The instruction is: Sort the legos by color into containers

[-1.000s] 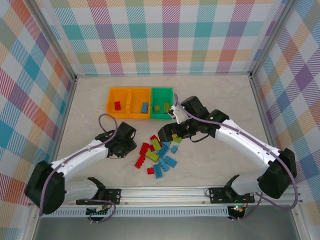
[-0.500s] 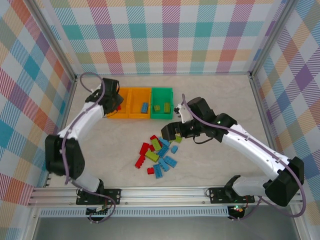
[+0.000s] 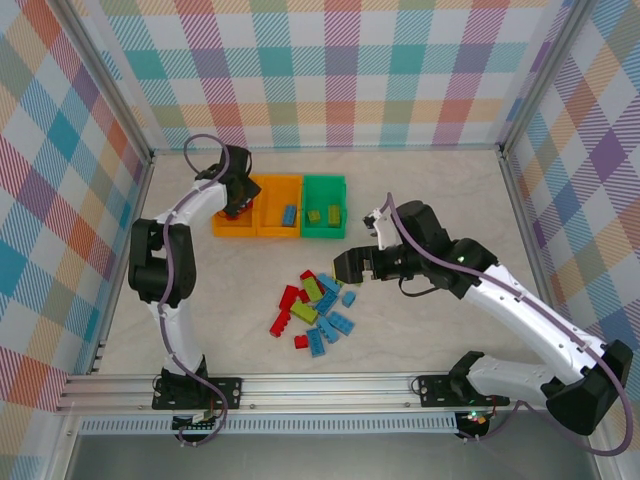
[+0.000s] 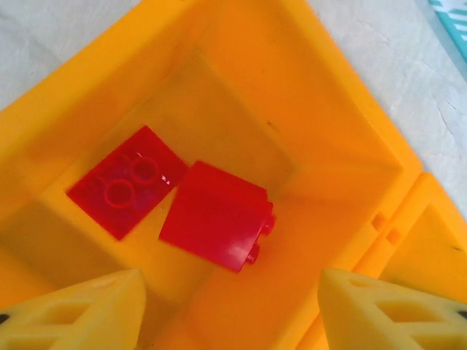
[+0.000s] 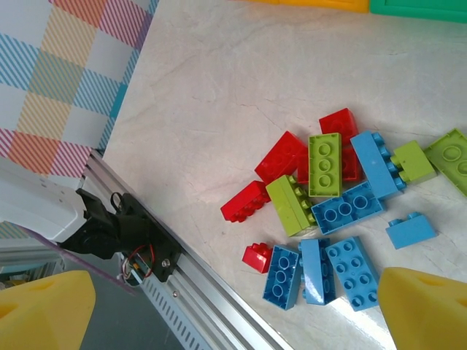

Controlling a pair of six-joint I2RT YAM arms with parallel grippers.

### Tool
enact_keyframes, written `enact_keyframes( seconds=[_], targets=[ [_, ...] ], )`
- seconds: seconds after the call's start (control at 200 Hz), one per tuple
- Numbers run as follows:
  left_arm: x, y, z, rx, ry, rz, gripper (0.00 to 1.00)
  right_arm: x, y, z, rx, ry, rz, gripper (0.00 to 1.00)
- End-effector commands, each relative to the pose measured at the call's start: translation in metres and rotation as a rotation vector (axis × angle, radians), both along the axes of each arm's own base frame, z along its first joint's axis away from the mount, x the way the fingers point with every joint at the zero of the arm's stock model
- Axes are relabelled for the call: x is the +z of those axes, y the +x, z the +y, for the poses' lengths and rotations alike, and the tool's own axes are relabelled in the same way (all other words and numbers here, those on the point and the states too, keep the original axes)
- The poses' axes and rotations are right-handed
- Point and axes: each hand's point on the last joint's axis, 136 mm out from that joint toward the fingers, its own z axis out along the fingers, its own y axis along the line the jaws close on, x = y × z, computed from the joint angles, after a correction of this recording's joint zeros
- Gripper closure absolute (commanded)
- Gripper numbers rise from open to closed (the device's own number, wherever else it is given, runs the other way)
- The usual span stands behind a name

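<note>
The left orange bin (image 3: 222,212) holds two red bricks, one upside down (image 4: 124,182) and one on its side (image 4: 215,215). My left gripper (image 3: 237,203) hovers over that bin, open and empty, its yellow fingertips (image 4: 80,310) wide apart. The middle orange bin (image 3: 272,198) has a blue brick (image 3: 289,214), and the green bin (image 3: 324,186) has green bricks (image 3: 314,215). A loose pile of red, blue and lime legos (image 3: 315,305) lies mid-table. My right gripper (image 3: 348,268) hangs open above the pile's right edge, holding nothing.
The aluminium rail (image 5: 219,313) runs along the near edge just below the pile. In the right wrist view a small red brick (image 5: 257,257) and blue bricks (image 5: 352,272) lie nearest that rail. Checked walls enclose the table.
My left arm swung from beside the pile up to the left orange bin, where a second red brick now lies. The right gripper rose a little, staying near the pile.
</note>
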Motion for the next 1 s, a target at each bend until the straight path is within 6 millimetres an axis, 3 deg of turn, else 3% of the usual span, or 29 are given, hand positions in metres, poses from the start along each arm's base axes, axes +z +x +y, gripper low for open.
enact_keyframes(
  seconds=[0.0, 0.1, 0.205, 0.375, 0.47, 0.6, 0.81, 0.995],
  targets=[
    [0.026, -0.004, 0.011, 0.007, 0.011, -0.042, 0.30, -0.003, 0.000, -0.001, -0.010, -0.009, 0.002, 0.00],
    [0.047, -0.017, 0.008, -0.021, -0.001, -0.070, 0.31, -0.005, 0.004, 0.001, -0.020, -0.014, 0.006, 0.00],
    [0.082, -0.045, -0.003, -0.069, -0.064, -0.142, 0.32, -0.019, 0.014, -0.003, -0.077, -0.069, 0.020, 0.00],
    [0.166, -0.108, -0.054, -0.390, 0.008, -0.362, 0.31, -0.047, 0.030, -0.007, -0.137, -0.217, 0.062, 0.05],
    [0.190, -0.152, -0.084, -0.674, 0.129, -0.458, 0.29, -0.060, 0.031, 0.007, -0.095, -0.312, 0.069, 0.09],
    [0.192, -0.219, -0.105, -1.047, 0.209, -0.539, 0.24, -0.092, 0.031, 0.034, -0.041, -0.438, 0.064, 0.10],
    [0.163, -0.329, -0.103, -1.565, 0.309, -0.586, 0.09, -0.139, 0.033, 0.072, 0.014, -0.558, 0.062, 0.13],
    [0.139, -0.366, -0.090, -1.677, 0.362, -0.587, 0.00, -0.178, 0.040, 0.075, 0.005, -0.687, 0.083, 0.23]
  ],
)
